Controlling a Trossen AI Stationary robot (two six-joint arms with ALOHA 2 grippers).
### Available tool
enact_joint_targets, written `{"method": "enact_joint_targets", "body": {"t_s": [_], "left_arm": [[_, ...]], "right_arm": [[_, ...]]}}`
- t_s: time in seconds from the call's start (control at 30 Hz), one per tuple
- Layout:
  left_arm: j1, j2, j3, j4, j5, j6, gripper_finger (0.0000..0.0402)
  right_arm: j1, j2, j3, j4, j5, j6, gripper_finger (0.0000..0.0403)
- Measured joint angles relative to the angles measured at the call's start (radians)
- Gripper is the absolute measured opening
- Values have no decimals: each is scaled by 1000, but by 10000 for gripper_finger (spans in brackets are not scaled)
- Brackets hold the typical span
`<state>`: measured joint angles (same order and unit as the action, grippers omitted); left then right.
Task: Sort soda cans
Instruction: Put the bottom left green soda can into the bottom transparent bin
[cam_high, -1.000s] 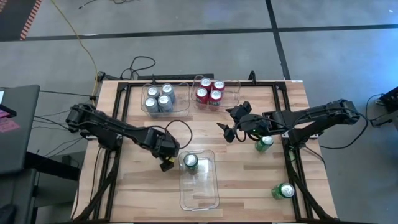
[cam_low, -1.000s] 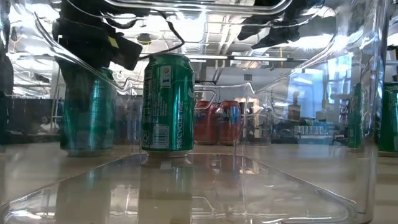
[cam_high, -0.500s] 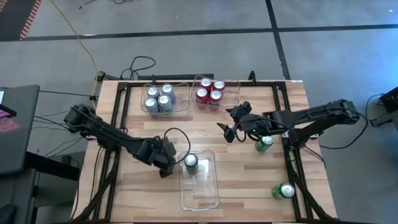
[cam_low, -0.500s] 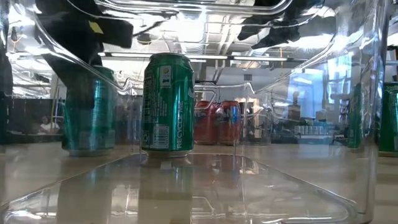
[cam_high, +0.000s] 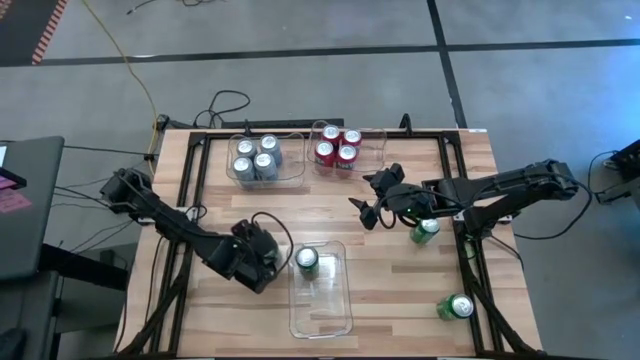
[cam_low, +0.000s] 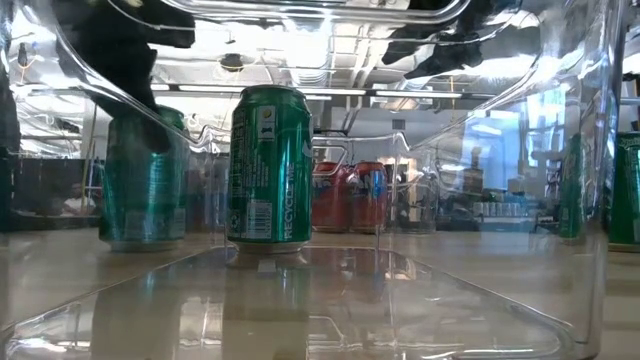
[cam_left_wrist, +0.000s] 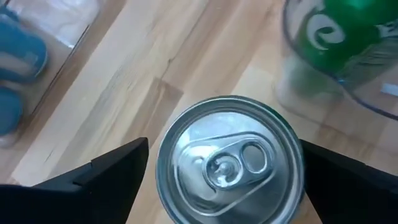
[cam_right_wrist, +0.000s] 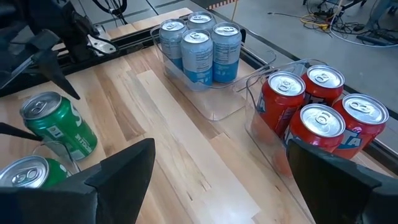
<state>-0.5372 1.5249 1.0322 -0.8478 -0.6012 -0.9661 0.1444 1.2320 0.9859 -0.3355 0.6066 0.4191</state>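
A clear bin (cam_high: 338, 322) stands near the table's front with one green soda can (cam_high: 307, 261) upright inside it. A second green can (cam_left_wrist: 229, 168) stands on the wood just left of the bin, hidden under my left gripper (cam_high: 265, 265) in the high view. That gripper is open and tipped down over the can's silver top, one finger on either side; I cannot tell whether they touch it. My right gripper (cam_high: 366, 208) hangs open over the table's middle with nothing between its fingers.
Several silver cans (cam_high: 256, 158) and several red cans (cam_high: 337, 148) fill two clear bins at the far edge. One green can (cam_high: 425, 230) stands by the right arm, another (cam_high: 455, 306) at the near right. Bare wood lies between the bins.
My left gripper has stayed by the bin's far left corner and turned about, coming over the green can outside the bin. Both green cans by the bin have stayed where they were.
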Motion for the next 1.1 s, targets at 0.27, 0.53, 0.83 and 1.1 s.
{"method": "enact_joint_targets", "body": {"t_s": [0.27,0.53,0.83,1.1], "left_arm": [[-2,0,-60,61,-23,-41,343],[-11,-14,-67,97,-50,-18,319],[-16,-241,-64,72,-132,8,316],[45,-358,-60,318,-144,314,315]], "right_arm": [[0,0,0,0,0,0,380],[0,0,0,0,0,0,380],[0,0,0,0,0,-2,380],[10,0,0,0,18,-5,380]]}}
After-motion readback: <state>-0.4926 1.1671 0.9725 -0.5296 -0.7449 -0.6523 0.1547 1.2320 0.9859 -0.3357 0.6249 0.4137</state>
